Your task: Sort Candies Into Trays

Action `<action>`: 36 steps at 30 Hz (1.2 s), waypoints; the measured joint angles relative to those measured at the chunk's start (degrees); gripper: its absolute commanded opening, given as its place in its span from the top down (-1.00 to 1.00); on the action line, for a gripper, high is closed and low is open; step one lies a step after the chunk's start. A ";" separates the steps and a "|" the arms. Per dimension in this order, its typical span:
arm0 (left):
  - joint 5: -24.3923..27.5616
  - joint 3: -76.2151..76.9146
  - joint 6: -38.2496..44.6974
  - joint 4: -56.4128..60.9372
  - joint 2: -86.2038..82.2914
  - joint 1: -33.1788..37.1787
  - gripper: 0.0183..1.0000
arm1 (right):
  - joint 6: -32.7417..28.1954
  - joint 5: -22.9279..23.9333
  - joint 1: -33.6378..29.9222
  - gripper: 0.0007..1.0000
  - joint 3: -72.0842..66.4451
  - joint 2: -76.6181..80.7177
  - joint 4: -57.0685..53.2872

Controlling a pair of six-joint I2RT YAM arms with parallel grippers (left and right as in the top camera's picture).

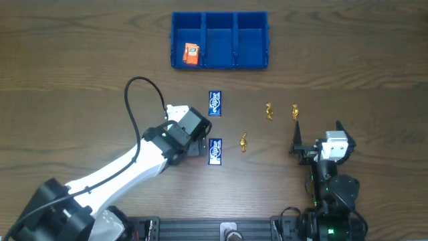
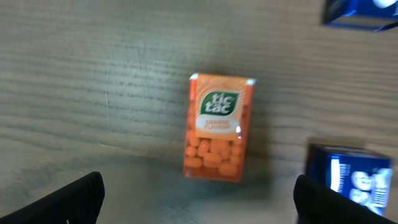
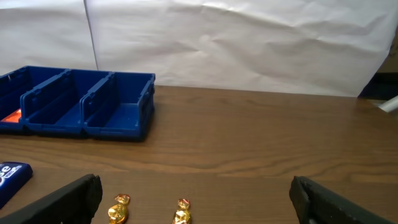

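Left hand (image 2: pixel 199 205) hung over the wooden surface (image 1: pixel 80 80), below the tray and left of centre. Its fingers (image 2: pixel 74 199) were spread wide and touched nothing.

Mint box (image 2: pixel 217 127) lay flat on the surface between those fingers, clear of both. It was orange, and its label was a green oval with white lettering above a white band of small orange print. Orange pellets showed through the clear lower half.

Tray (image 1: pixel 219 15) was blue with three compartments in a row, at the far edge of the surface. A second box (image 1: pixel 192 53), also orange, lay in its left compartment. Its label was too small to read. The middle and right compartments showed only blue floor.

Two blue packets with white print lay in a column below the tray, one (image 1: pixel 215 103) nearer it and one (image 1: pixel 215 151) just beside the left hand. Their print read "eclipse".

Three gold candies were loose on the surface to the right of the packets. Two (image 1: pixel 269 111) (image 1: pixel 295 111) lay side by side and the third (image 1: pixel 243 142) lay lower, near the second packet.

Right hand (image 1: pixel 317 137) stood at the right, near its base and well apart from the tray. Its fingers (image 3: pixel 74 199) were spread wide and held nothing. The two side-by-side gold candies lay ahead of it.
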 measured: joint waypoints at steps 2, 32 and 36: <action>0.22 -0.11 -0.35 0.59 1.81 0.00 -0.89 | -0.02 0.00 0.00 -1.00 0.00 0.00 0.00; -0.46 0.07 -0.11 7.65 9.16 0.00 0.35 | -0.02 0.00 0.00 -1.00 0.00 0.00 0.00; -4.90 6.16 0.46 1.99 5.25 0.02 0.35 | 0.00 -0.02 0.00 -1.00 0.00 0.00 -0.02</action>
